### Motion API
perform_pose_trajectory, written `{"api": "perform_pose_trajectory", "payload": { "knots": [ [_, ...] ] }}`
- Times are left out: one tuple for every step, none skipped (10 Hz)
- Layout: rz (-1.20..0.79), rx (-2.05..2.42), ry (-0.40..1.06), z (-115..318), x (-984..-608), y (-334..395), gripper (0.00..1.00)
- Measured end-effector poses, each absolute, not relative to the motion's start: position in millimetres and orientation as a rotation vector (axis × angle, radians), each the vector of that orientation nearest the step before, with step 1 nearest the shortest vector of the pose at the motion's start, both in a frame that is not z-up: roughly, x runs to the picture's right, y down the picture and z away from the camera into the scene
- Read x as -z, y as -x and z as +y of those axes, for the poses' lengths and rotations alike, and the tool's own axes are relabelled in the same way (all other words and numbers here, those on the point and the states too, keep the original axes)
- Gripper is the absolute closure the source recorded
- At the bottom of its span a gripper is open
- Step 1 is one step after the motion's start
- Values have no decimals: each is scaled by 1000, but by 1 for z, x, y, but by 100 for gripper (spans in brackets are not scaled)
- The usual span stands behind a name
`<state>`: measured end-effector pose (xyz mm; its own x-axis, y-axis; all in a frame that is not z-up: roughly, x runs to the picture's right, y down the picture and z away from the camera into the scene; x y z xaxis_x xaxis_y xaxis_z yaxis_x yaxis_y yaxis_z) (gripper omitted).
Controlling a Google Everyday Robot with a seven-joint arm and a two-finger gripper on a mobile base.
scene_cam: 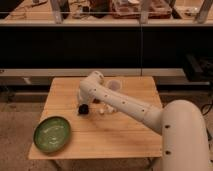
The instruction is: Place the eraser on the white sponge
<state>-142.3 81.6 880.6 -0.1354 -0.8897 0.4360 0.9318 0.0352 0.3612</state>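
My gripper point(84, 108) is a dark shape at the end of the white arm point(120, 102). It hangs low over the left middle of the wooden table point(125, 135). The white sponge does not show; the wrist and gripper cover the spot beneath them. I cannot make out the eraser, and whether the gripper holds it is hidden. A small pale lump point(102, 111) lies on the table just right of the gripper.
A green plate point(52, 133) sits at the table's front left corner. A translucent white cup point(114, 85) stands behind the arm near the back edge. Dark shelving runs behind the table.
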Motion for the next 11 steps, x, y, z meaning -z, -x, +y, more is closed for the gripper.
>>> {"api": "perform_pose_trajectory", "payload": {
  "knots": [
    [-657, 1586, 82, 78, -882, 144, 59],
    [-646, 1606, 86, 76, -883, 146, 47],
    [-644, 1618, 90, 77, -884, 148, 39],
    [-647, 1629, 98, 79, -884, 150, 29],
    [-651, 1639, 110, 84, -884, 151, 21],
    [-653, 1644, 120, 87, -885, 150, 20],
    [-652, 1656, 136, 91, -885, 149, 20],
    [-646, 1667, 152, 93, -886, 146, 20],
    [-636, 1674, 171, 94, -886, 140, 20],
    [-619, 1671, 184, 91, -886, 134, 20],
    [-603, 1667, 192, 86, -885, 129, 20]
  ]
}}
